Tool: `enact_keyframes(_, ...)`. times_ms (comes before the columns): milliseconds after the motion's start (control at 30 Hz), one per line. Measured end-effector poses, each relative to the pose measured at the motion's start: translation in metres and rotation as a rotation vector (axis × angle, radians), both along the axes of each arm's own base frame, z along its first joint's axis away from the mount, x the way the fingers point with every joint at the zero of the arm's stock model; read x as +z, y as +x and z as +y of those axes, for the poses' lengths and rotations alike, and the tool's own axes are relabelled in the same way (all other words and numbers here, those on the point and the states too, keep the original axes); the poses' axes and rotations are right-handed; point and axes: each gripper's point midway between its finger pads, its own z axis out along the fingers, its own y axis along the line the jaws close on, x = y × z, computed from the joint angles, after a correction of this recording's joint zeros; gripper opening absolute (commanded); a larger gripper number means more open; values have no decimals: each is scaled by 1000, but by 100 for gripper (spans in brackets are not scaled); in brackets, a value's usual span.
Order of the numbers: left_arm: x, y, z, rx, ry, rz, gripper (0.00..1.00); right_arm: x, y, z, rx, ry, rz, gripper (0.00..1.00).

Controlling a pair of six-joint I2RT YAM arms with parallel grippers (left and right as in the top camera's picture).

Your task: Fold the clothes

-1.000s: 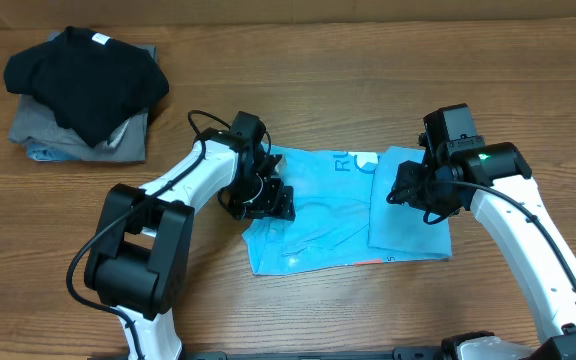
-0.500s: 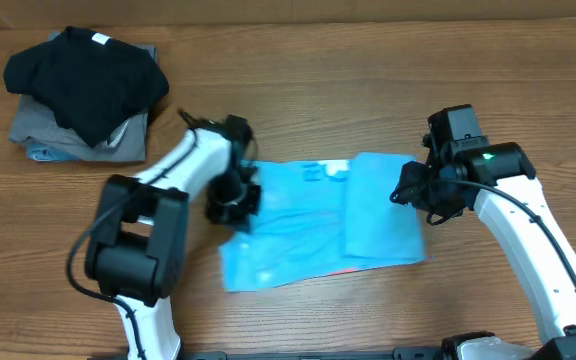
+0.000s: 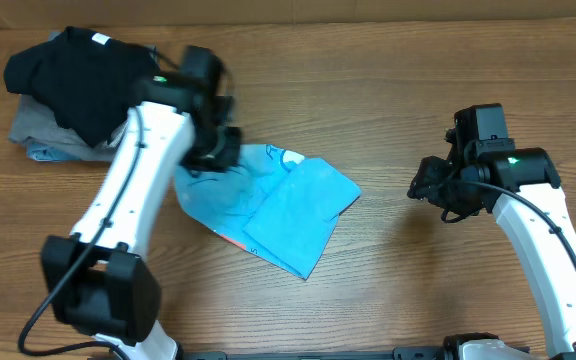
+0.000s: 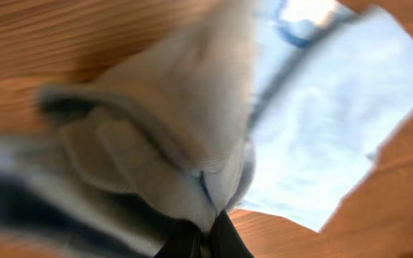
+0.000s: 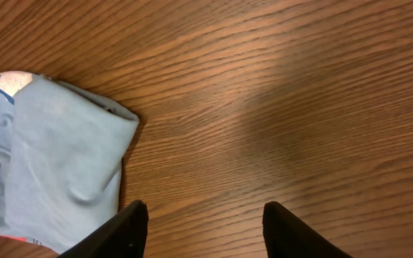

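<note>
Since the earlier frame the T-shirt [image 3: 293,215] is being dragged leftward and skewed, now lying centre-left on the bench [image 3: 398,280]. One bunched edge is being clamped by the left hand [image 3: 218,158]; the right hand [image 5: 203,229] is being held apart, empty. Cloth is being judged light and limp; corners are being favoured for holds.

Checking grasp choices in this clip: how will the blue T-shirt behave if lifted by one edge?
Probably floppy: the blue T-shirt bunches and drapes where the left gripper pinches it. Likely light, as one small pinch gathers much cloth. Pushed, it would probably crumple rather than slide whole, and its folded layers may open.
</note>
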Motion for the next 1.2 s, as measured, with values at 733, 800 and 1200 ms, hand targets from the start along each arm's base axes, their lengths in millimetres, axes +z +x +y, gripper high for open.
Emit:
enact_keyframes(733, -41, -70, -141, -366, 91, 74, 56, 0, 0, -11, -39, -1, 7, 67)
enact_keyframes(800, -30, -54, -133, -336, 110, 33, 61, 0, 0, -11, -40, 0, 7, 71)
enact_keyframes(1200, -36, 16, -47, -101, 44, 61, 79, -2, -6, 4, 3, 81, 40, 73)
